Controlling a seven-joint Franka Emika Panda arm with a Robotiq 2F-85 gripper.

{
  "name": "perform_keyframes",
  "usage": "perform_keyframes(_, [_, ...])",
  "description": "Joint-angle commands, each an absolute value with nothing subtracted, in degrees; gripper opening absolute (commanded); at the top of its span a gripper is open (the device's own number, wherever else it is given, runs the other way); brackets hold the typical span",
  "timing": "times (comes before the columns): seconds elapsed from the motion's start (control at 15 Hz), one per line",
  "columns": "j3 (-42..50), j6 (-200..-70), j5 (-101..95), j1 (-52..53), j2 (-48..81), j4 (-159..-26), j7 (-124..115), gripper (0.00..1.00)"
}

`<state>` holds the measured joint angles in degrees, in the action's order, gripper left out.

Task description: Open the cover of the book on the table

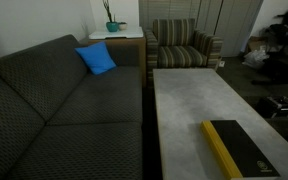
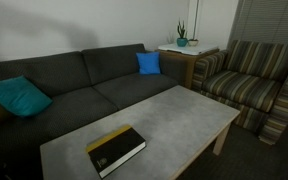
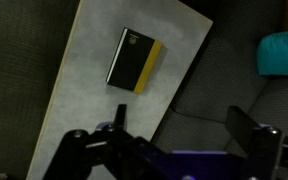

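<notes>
The book (image 3: 134, 60) lies shut on the pale grey table (image 3: 92, 95), its black cover (image 3: 130, 57) facing up and its yellow spine along one long edge. In both exterior views it rests near one end of the table (image 1: 189, 100) (image 2: 179, 112): the book (image 1: 239, 148) (image 2: 116, 150) is flat and nothing touches it. Only the wrist view shows my gripper (image 3: 182, 120). It hangs high above the table's edge and the sofa, well away from the book, with its two dark fingers (image 3: 119, 115) spread wide and nothing between them.
A dark grey sofa (image 2: 74, 85) runs along one long side of the table, with a blue cushion (image 2: 148, 63) and a teal cushion (image 2: 19, 96). A striped armchair (image 2: 249, 85) and a small wooden side table with a plant (image 2: 181, 45) stand beyond the far end.
</notes>
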<state>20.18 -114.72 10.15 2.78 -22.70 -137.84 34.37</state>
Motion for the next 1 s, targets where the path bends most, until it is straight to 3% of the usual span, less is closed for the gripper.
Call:
perform_keyframes(0.0, [18.93,-112.53,11.94,0.91,-12.44,-134.39,33.10,1.00])
perform_keyframes(0.2, [18.90,-110.46,15.61,0.51,-3.31,-132.45,35.34,1.00])
perform_keyframes(0.27, [16.88,-113.31,13.47,-0.77,-10.90,-136.58,33.46,1.00])
perform_keyframes(0.8, [14.13,-115.69,10.70,-2.02,-10.59,-137.90,32.69,1.00])
perform_keyframes(0.93, [13.62,-121.28,12.44,-2.24,-7.00,-137.58,32.94,1.00])
